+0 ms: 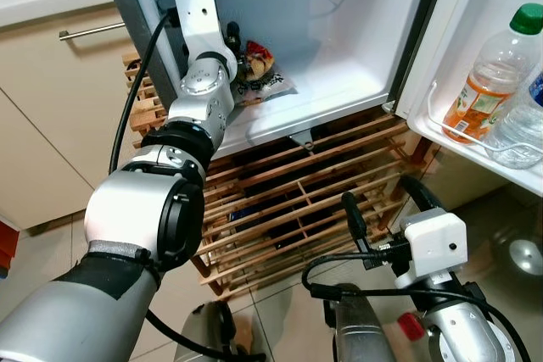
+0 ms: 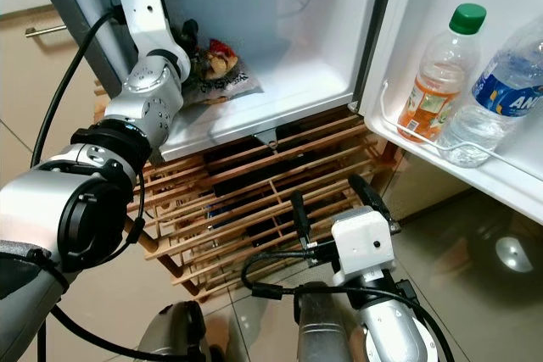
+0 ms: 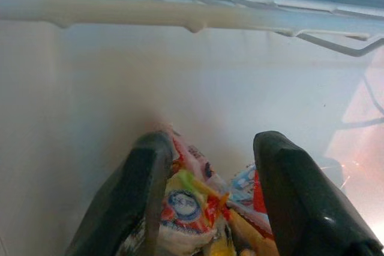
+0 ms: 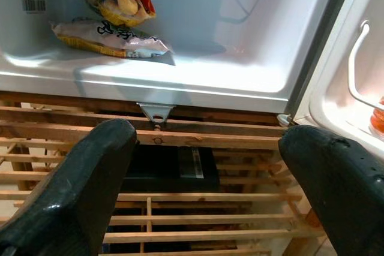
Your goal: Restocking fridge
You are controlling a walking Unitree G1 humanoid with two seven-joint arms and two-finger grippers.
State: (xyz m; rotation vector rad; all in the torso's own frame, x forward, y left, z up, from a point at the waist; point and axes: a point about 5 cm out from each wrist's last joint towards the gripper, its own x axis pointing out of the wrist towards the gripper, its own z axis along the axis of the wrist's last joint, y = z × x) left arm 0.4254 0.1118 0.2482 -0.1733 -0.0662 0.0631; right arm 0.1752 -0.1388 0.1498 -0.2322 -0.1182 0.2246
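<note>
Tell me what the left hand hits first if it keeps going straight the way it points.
The fridge's back wall first: the snack packets lie below the open fingers of the left hand on the fridge floor. Beyond them stands the fridge's white back wall, though how far off is unclear.

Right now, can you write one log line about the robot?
left gripper: open above snack packets in fridge | right gripper: open, idle by wooden rack

Slatted wood rack (image 1: 297, 209), glossy fridge liner (image 1: 339, 40)
</note>
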